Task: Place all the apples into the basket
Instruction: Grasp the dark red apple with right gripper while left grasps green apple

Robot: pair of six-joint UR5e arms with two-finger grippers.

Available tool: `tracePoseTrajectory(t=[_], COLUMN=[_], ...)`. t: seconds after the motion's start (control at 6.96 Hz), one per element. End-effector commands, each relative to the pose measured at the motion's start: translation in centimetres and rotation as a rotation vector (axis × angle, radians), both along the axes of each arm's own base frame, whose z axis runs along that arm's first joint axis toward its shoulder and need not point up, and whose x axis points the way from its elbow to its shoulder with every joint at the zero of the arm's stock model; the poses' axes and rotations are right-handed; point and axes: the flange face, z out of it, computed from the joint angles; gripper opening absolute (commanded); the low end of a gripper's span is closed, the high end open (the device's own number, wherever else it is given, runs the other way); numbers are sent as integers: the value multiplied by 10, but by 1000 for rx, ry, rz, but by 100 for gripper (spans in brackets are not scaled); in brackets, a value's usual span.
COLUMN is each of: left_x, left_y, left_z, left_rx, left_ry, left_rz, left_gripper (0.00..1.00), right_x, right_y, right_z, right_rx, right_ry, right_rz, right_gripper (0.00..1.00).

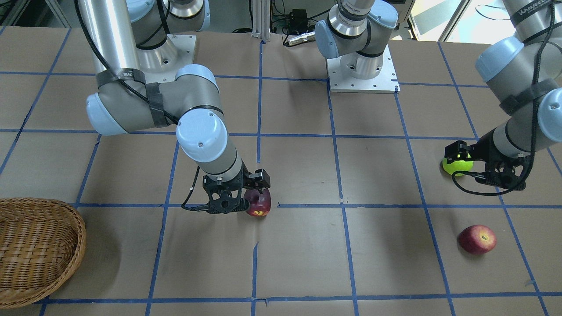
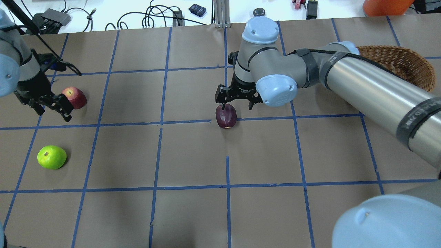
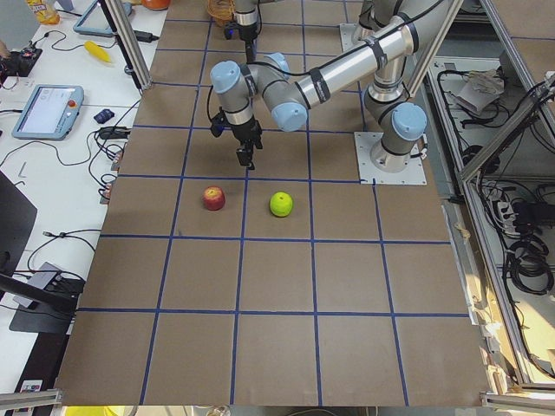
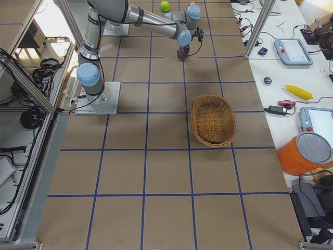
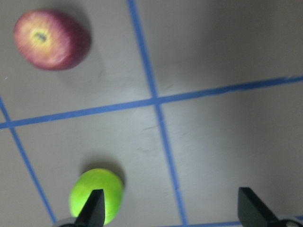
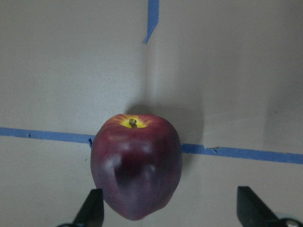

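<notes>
A dark red apple (image 2: 226, 116) lies on a blue tape line mid-table. My right gripper (image 2: 237, 101) is open just above it; in the right wrist view the apple (image 6: 136, 165) sits between the fingertips, nearer the left one. My left gripper (image 2: 62, 108) is open and empty, hovering above the table over the other red apple (image 2: 74, 97) and the lime green apple (image 2: 51, 157). In the left wrist view the green apple (image 5: 97, 196) is by the left fingertip and the red apple (image 5: 51, 40) is farther off. The wicker basket (image 2: 426, 70) stands at the far right and holds no apples.
The table is brown paper with a grid of blue tape lines. The two arm bases (image 1: 362, 72) are bolted along the robot's edge. The right arm's long forearm (image 2: 372, 93) hides the basket's near side in the top view. Cables and devices lie beyond the table's far edge.
</notes>
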Motion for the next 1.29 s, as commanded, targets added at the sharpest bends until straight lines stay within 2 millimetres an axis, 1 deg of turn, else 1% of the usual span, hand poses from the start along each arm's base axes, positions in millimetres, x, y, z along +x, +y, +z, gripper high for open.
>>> tracePoseTrajectory(t=[0.0,0.14,0.29,0.43,0.58,0.72,0.86,1.01,1.15], left_x=[49,61,67,66,65,65,66,67,69], left_y=[31,49,59,60,64,64,63,62,59], left_z=[-45,-66,-76,-88,-105,-118,-124,-131,-132], left_rx=[31,40,42,55,79,85,92,100,85], left_ry=[56,69,74,86,104,105,109,111,101], left_rz=[-115,-87,-95,-93,-92,-92,-92,-85,-85], left_gripper=[100,100,100,100,100,100,100,95,74], right_x=[13,16,16,17,19,19,17,14,3], right_y=[2,2,1,-1,-7,-11,-16,-19,-32], right_z=[-17,-22,-35,-52,-61,-58,-53,-48,-17], right_rx=[34,45,61,77,42,6,-30,-40,-79], right_ry=[-37,-49,-43,-37,-48,-47,-45,-47,-49], right_rz=[10,12,12,14,12,11,7,1,-16], right_gripper=[100,100,100,100,100,94,11,0,0])
